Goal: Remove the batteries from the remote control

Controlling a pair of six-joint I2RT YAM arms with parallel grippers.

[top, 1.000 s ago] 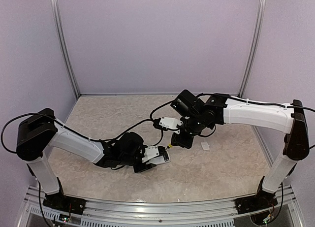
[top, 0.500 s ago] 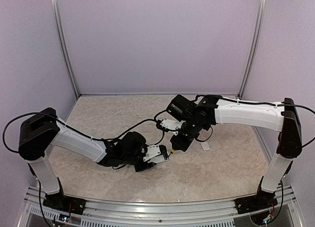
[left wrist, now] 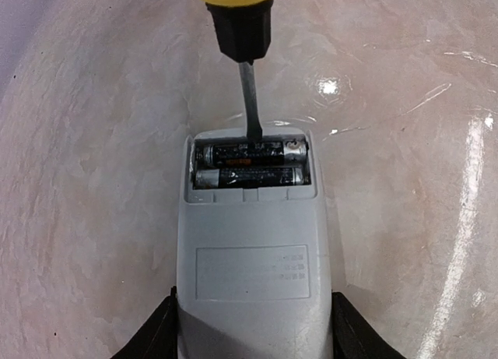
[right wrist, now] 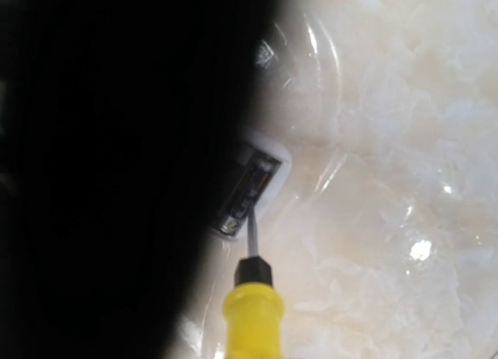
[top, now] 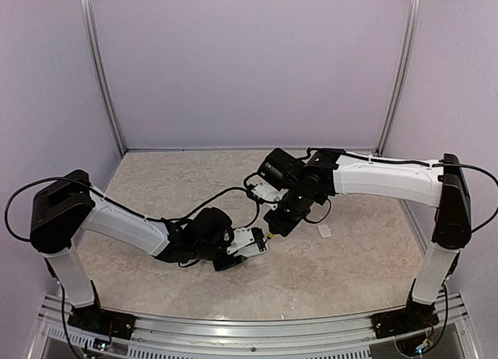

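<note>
The white remote control lies on the table with its back up and its compartment open. My left gripper is shut on its near end, a black finger on each side. Two dark batteries lie side by side in the compartment. My right gripper is shut on a yellow-handled screwdriver. The screwdriver's metal tip rests at the far battery's edge. In the right wrist view the screwdriver points into the open end of the remote control.
A small white cover piece lies on the marble table to the right of the grippers. A dark blurred mass fills the left half of the right wrist view. Lilac walls and metal posts enclose the table.
My right arm has swung left and down, bringing the screwdriver tip onto the remote's open compartment. The left gripper and the remote have barely moved.
</note>
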